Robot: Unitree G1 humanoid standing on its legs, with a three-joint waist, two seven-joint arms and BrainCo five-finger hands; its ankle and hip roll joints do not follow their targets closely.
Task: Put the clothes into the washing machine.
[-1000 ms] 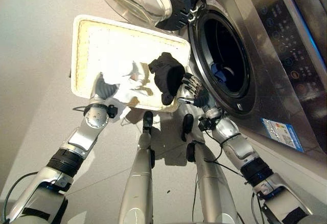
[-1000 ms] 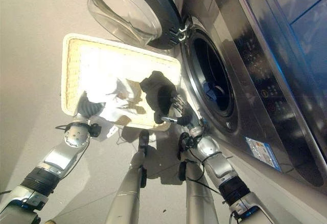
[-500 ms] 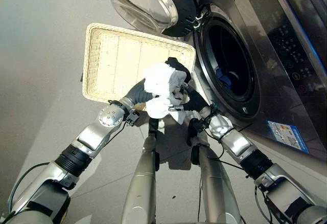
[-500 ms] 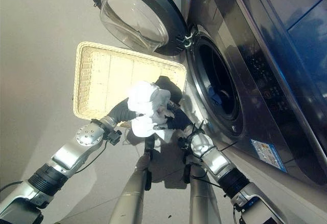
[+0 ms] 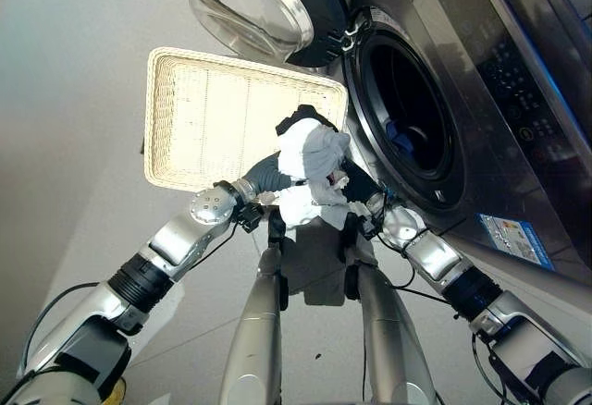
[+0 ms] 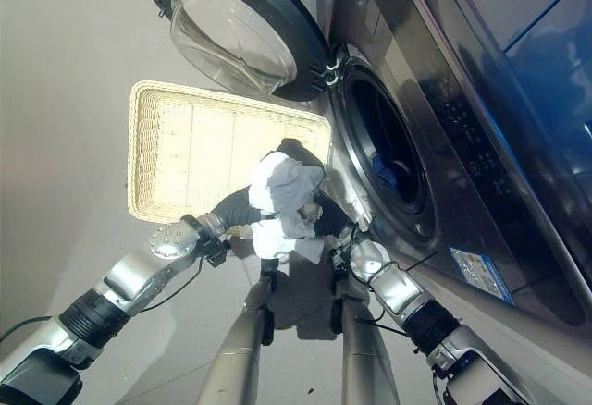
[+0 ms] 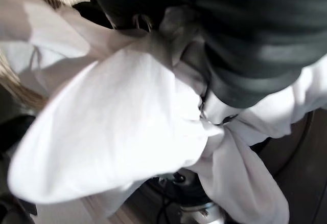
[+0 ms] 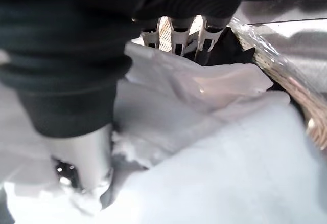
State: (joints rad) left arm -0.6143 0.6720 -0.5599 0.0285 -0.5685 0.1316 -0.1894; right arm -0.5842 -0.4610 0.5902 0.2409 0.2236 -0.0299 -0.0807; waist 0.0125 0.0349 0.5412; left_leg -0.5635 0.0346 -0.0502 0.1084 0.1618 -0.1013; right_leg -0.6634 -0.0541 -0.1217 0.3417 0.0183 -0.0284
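One bundle of white cloth [image 5: 313,169], with one dark garment [image 5: 298,116] behind it, is held up just beside the washing machine [image 5: 462,81] drum opening, at the near corner of one wicker basket [image 5: 208,114]. Left hand [image 5: 270,172] clasps the bundle, fingers curled into it; right hand is open against it. One blue item [image 5: 396,133] lies inside the drum. One glass door [image 5: 254,7] stands open above the basket.

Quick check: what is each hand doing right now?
Left hand: gripping the white clothes.
Right hand: fingers open against the same bundle, not yet holding it.
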